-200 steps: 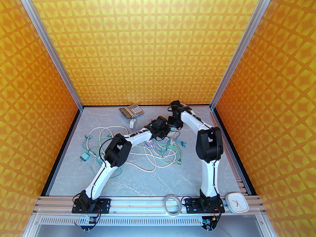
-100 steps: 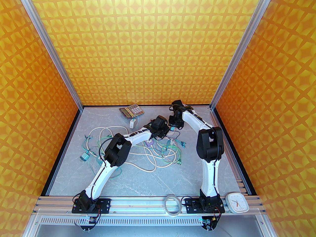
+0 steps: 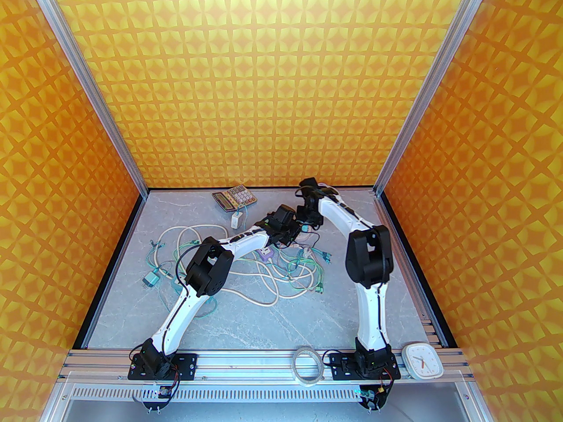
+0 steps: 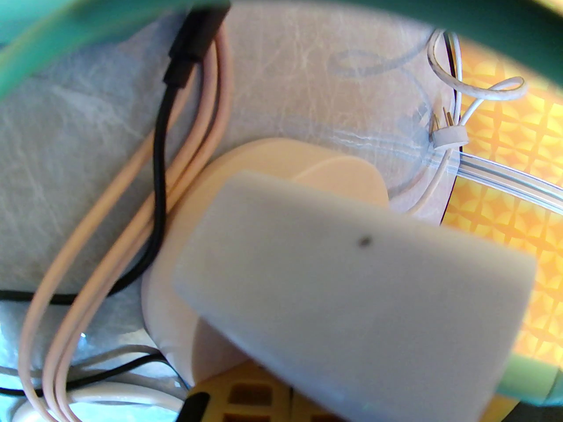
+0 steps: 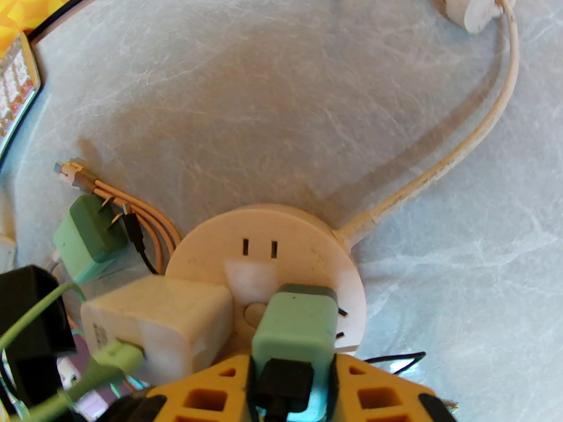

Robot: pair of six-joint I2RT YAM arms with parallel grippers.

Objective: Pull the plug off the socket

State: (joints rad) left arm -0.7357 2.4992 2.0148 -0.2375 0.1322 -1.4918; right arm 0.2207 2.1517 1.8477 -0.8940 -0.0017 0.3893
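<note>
**A:** Where does it all sit on the counter point(image 3: 246, 323)?

**B:** Toward the far middle, in the tangle of cables. Both arms bend in over that one spot. The right claw point(image 3: 305, 227) is just beyond the left claw point(image 3: 291, 237), and the two are nearly touching.

**A:** And the socket?

**B:** The round cream socket point(image 5: 281, 231) lies flat, face up, under both claws. In the right wrist view its thick cord point(image 5: 440, 165) runs off to the far right. Two blocks stand in its face: a white adapter point(image 5: 158, 319) and, just beside it, the green plug point(image 5: 294, 323).

**A:** Which claw has the plug?

**B:** The right one. Its yellow fingers point(image 5: 173, 400) flank the green plug on both sides and look pressed against it. I read that as pinching the plug body. A black lead enters the plug's back end.

**A:** And the left?

**B:** It sits low over the white adapter and the socket's edge. I cannot tell whether it is spread or pressed together, because its wrist view is too close and blurred.

**A:** So which way should the pull go?

**B:** The plug's long axis runs straight out of the socket face, in line with the right claw's own reach. My judgement is to draw back along that line with no sideways lean. The left side should hold the socket down, or the light socket may lift with the plug.
</note>
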